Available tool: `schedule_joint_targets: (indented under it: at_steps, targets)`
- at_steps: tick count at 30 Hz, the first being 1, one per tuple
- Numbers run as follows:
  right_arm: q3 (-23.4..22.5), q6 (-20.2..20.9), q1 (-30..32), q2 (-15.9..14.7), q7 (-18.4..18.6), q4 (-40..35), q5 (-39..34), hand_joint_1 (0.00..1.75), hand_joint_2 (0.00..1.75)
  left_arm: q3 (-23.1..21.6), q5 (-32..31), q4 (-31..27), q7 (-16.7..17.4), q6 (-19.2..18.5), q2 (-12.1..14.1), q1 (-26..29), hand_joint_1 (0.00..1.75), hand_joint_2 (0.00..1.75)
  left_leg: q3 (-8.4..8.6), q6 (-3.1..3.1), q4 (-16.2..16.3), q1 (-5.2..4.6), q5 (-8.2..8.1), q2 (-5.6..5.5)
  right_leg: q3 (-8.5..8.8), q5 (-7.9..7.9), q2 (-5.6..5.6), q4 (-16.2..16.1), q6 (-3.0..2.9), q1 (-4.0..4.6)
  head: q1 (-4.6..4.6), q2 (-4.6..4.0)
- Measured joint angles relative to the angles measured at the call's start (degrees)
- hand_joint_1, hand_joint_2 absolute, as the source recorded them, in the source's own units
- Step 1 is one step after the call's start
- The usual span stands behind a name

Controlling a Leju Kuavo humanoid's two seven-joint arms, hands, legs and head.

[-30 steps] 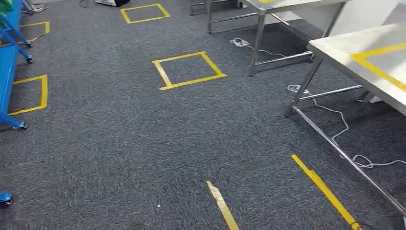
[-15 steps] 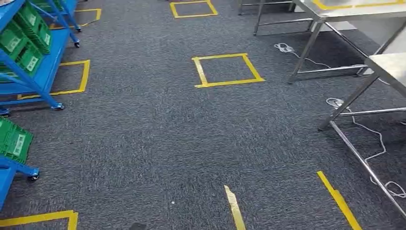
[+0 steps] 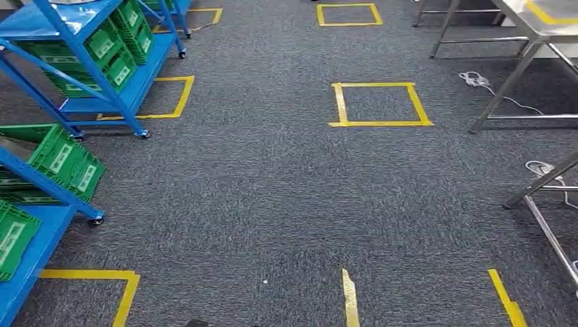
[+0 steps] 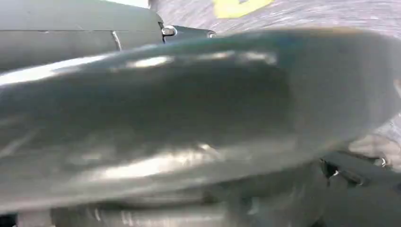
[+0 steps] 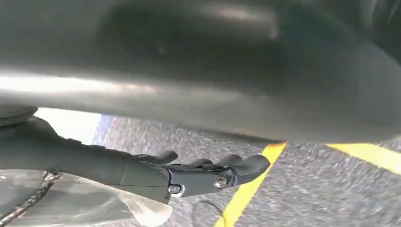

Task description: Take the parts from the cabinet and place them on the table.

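Head view: grey carpet marked with yellow tape squares — blue shelving carts along the left, steel table legs on the right.
Cabinet: blue cart at upper left with green bins on its shelves; a second blue cart nearer, its green bins tilted outward.
Parts: bin contents too small to tell.
Table: steel-framed table at upper right, white cables on the floor beside its legs.
Right hand: right hand hangs over carpet and yellow tape, dark fingers lightly curled, holding nothing.
Left hand: blurred grey surfaces — its state I cannot tell.
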Motion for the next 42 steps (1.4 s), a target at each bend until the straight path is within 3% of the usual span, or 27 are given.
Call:
schedule_joint_targets:
  at_steps: [1, 2, 3, 6, 8, 10, 12, 13, 15, 16, 17, 21, 22, 23, 24, 26, 27, 28, 30, 31, 32, 36, 37, 38, 39, 41, 42]
  targets:
    - [0.00, 0.20, 0.00, 0.04, 0.07, 0.00, 0.44, 0.00, 0.00, 0.26, 0.55, 0.00, 0.09, 0.09, 0.09, -0.26, 0.00, 0.00, 2.42, 0.35, -4.63, -0.23, 1.23, 2.80, 0.28, -0.21, -0.60, -0.01, 0.24, 0.09, 0.00, 0.00]
    - [0.00, 0.07, 0.06, 0.07, -0.24, 0.00, 0.72, 0.00, 0.00, 0.43, 0.41, 0.00, 0.22, 0.58, 0.07, -0.70, 0.00, 0.00, 2.96, 0.64, -5.98, -1.14, 0.39, 4.13, -0.13, -0.62, -1.36, 0.29, 0.73, 0.55, -0.02, -0.02]
    - [0.00, -0.52, -0.04, 0.07, -0.98, 0.00, 0.81, 0.00, 0.00, 0.46, 0.17, 0.00, -0.30, 0.98, -0.04, -1.01, 0.00, 0.00, 2.68, 1.40, -5.73, -0.94, 0.38, 3.59, -0.08, -0.73, -1.90, 0.23, 0.97, 0.57, 0.11, 0.00]
    - [0.00, -2.74, -0.73, 0.35, -3.22, -0.04, 0.63, 0.00, 0.00, 0.46, -0.07, 0.00, -6.57, 0.46, -0.15, -0.59, 0.00, 0.00, 2.52, 2.36, -6.19, -1.01, 0.59, 1.56, 0.87, -1.09, -3.59, 0.06, 1.83, 0.46, 0.07, 0.00]
    - [-0.04, -3.21, -0.85, 0.48, -3.83, -0.04, 0.63, 0.00, 0.00, 0.52, 0.54, 0.00, -9.83, 0.15, -0.63, -0.85, 0.00, 0.00, 2.53, 3.20, -6.43, -0.62, 0.97, 0.28, -1.08, -3.82, 2.94, 3.75, 2.31, 0.00, 0.55, 0.00]
    - [-0.09, -3.43, -0.82, 0.50, -3.74, -0.02, 0.63, 0.00, 0.00, 0.54, 0.67, 0.00, -10.27, 0.15, -1.14, -1.24, 0.00, 0.00, 2.41, 3.53, -6.43, -0.67, 0.98, -1.35, -5.98, -8.17, 4.70, 13.77, 2.42, -0.07, 0.61, 0.00]
    - [-0.24, -3.48, -0.68, 0.50, -3.74, -0.02, 0.61, 0.00, 0.00, 0.61, 0.72, 0.00, -10.32, 0.17, -1.29, -1.20, 0.00, 0.00, 2.48, 3.54, -6.38, -0.72, 0.97, -3.00, -9.34, -8.89, 4.93, 19.09, 2.45, -0.04, 0.57, 0.00]
    - [-0.31, -3.50, -0.67, 0.50, -3.72, -0.02, 0.61, 0.00, 0.00, 0.63, 0.78, 0.00, -10.32, 0.17, -1.38, -1.12, 0.00, 0.00, 2.55, 3.53, -6.33, -0.71, 0.97, -3.86, -9.27, -7.07, 4.95, 17.80, 2.37, -0.05, 0.59, 0.00]
    - [-0.37, -3.52, -0.65, 0.50, -3.74, -0.02, 0.61, 0.00, 0.00, 0.79, 0.85, 0.00, -10.32, 0.17, -1.55, -1.16, 0.00, 0.00, 2.69, 3.41, -6.16, -0.61, 0.92, -5.72, -5.68, -1.09, 5.72, 8.68, 2.26, -0.26, 0.57, 0.00]
    - [-0.39, -3.52, -0.66, 0.50, -3.74, -0.02, 0.63, 0.00, 0.00, 0.79, 0.85, 0.00, -10.34, 0.17, -1.64, -1.23, 0.00, 0.00, 2.65, 3.19, -5.98, -0.53, 0.81, -6.49, -3.57, 1.23, 7.97, 3.72, 2.28, -0.53, 0.61, 0.00]
    - [-0.39, -3.34, -0.57, 0.52, -3.76, 0.04, 0.74, 0.00, 0.00, 0.87, 1.57, 0.00, -10.25, 0.37, -1.66, -1.37, 0.00, 0.00, 2.35, 2.76, -5.60, -0.90, 0.66, -7.06, -2.90, 0.30, 10.81, 2.14, 2.25, -0.74, 0.66, 0.00]
    - [-0.39, -0.33, -1.00, 0.50, -4.48, 0.04, 1.94, 0.00, 0.00, 4.08, 7.62, 0.00, -10.64, 0.68, -1.34, -1.57, 0.00, 0.00, 1.40, 1.14, -5.72, -0.23, 1.35, -9.55, -2.12, 0.61, 8.74, 1.35, 0.89, -0.37, 0.61, 0.00]
    - [-0.39, -0.13, -1.00, 0.50, -4.53, 0.04, 2.29, 0.00, 0.00, 4.77, 8.15, 0.00, -11.28, 0.26, -1.14, -1.60, 0.00, 0.00, 1.38, 1.07, -5.19, -0.24, 0.77, -8.20, -1.88, 0.86, 7.62, 0.97, 0.48, -0.60, 0.57, 0.00]
    - [-0.37, -0.07, -0.84, 0.50, -4.70, 0.04, 2.80, 0.00, 0.00, 5.25, 8.43, 0.00, -11.98, -0.11, -1.09, -1.73, 0.00, 0.00, 0.52, 0.86, -3.32, -0.51, -0.75, -5.22, -1.81, 0.81, 6.97, 0.86, 0.21, -0.53, 0.20, 0.00]
    - [-0.33, 0.04, -0.72, 0.48, -4.74, 0.04, 3.43, 0.00, 0.00, 5.66, 8.87, 0.00, -12.42, -0.42, -1.03, -2.00, 0.00, 0.00, -1.15, 0.62, 0.32, -0.50, -2.91, -3.45, -1.79, 0.72, 5.92, 0.86, -0.03, -0.38, 0.02, 0.00]
    - [0.09, 0.02, -0.40, 0.33, -4.50, 0.04, 5.14, 0.00, 0.00, 6.40, 9.44, 0.00, -12.52, -0.59, -0.96, -2.26, 0.00, 0.00, -5.28, 0.33, 9.63, -0.28, -6.96, -1.90, -1.74, 0.49, 3.68, 0.88, -0.32, -0.07, 0.09, 0.00]
    - [0.37, -0.05, -0.35, 0.26, -4.48, 0.04, 5.64, 0.00, 0.00, 6.78, 9.62, 0.00, -12.30, -0.52, -1.01, -2.21, 0.00, 0.00, -6.06, 0.25, 11.67, -0.17, -7.31, -1.68, -1.72, 0.44, 2.86, 0.89, -0.36, 0.01, 0.04, 0.00]
    - [0.72, -0.18, -0.32, 0.26, -4.48, 0.04, 6.05, 0.00, 0.00, 7.19, 10.01, 0.00, -11.96, -0.37, -1.03, -2.11, 0.00, 0.00, -5.53, 0.26, 11.03, -0.12, -6.29, -1.55, -1.65, 0.34, 2.04, 0.89, -0.38, 0.08, 0.11, 0.00]
    - [1.27, -0.20, -0.36, 0.26, -4.55, 0.04, 6.71, 0.00, 0.00, 7.65, 10.27, 0.00, -11.72, -0.13, -1.07, -1.94, 0.00, 0.00, -1.58, 0.55, 3.63, -0.17, -2.00, -0.96, -1.35, 0.13, 0.71, 0.89, -0.28, 0.13, 0.04, 0.00]
    - [1.64, -0.13, -0.36, 0.28, -4.66, 0.04, 7.12, 0.00, 0.00, 7.96, 10.45, 0.00, -11.52, 0.02, -1.12, -1.97, 0.00, 0.00, 1.26, 0.91, -1.65, -0.35, 0.30, 0.39, -1.05, -0.03, 0.06, 0.89, -0.12, 0.15, 0.02, 0.00]
    - [2.03, 0.04, -0.28, 0.28, -4.68, 0.04, 7.36, 0.00, 0.00, 8.26, 10.51, 0.00, -11.10, 0.15, -1.20, -2.06, 0.00, 0.00, 2.95, 1.22, -4.78, -0.99, -0.05, 3.63, -0.90, -0.21, -0.56, 0.88, 0.10, 0.31, 0.13, 0.00]
    - [3.02, 0.28, -0.50, 0.50, -4.48, 0.04, 8.30, 0.00, 0.00, 8.78, 10.64, 0.00, -9.37, 1.18, -1.51, -1.81, 0.00, 0.00, 2.63, 2.21, -5.86, -1.47, -0.11, 1.69, -0.40, -0.61, -3.13, 0.76, 1.19, 0.60, 0.22, 0.00]
    - [3.08, 0.33, -0.53, 0.52, -4.50, 0.04, 8.33, 0.00, 0.00, 8.94, 10.66, 0.00, -8.78, 1.69, -1.57, -1.68, 0.00, 0.00, 3.24, 2.75, -6.51, -0.79, 0.34, 1.00, -0.74, -1.21, -1.92, 0.98, 1.79, 0.38, 0.15, 0.00]
    - [3.13, 0.35, -0.43, 0.57, -4.59, 0.04, 8.41, 0.00, 0.00, 9.07, 10.84, 0.00, -8.59, 1.90, -1.57, -1.69, 0.00, 0.00, 3.23, 3.02, -6.57, -0.70, 0.42, 0.48, -1.21, -2.40, 1.88, 2.45, 1.93, 0.21, 0.53, 0.00]
    - [3.26, 0.59, -0.31, 0.57, -4.61, 0.06, 8.65, 0.00, 0.00, 9.13, 10.86, -0.02, -8.59, 1.95, -1.57, -1.82, 0.00, 0.00, 3.10, 3.27, -6.56, -0.67, 0.52, -0.21, -2.80, -4.42, 3.69, 5.93, 1.99, 0.12, 0.68, 0.00]
    - [3.52, 0.72, -0.20, 0.55, -4.63, 0.09, 8.87, 0.00, 0.00, 9.22, 10.86, -0.02, -8.59, 1.88, -1.55, -1.89, 0.00, 0.00, 3.02, 3.47, -6.55, -0.72, 0.54, -1.66, -7.42, -8.16, 4.80, 15.29, 2.21, -0.01, 0.57, 0.00]
    - [3.52, 0.76, -0.17, 0.55, -4.59, 0.09, 8.87, 0.00, 0.00, 9.37, 10.86, -0.02, -8.70, 1.79, -1.53, -1.88, 0.00, 0.00, 3.03, 3.47, -6.51, -0.71, 0.53, -2.44, -9.14, -8.73, 4.84, 18.24, 2.31, 0.00, 0.66, 0.00]
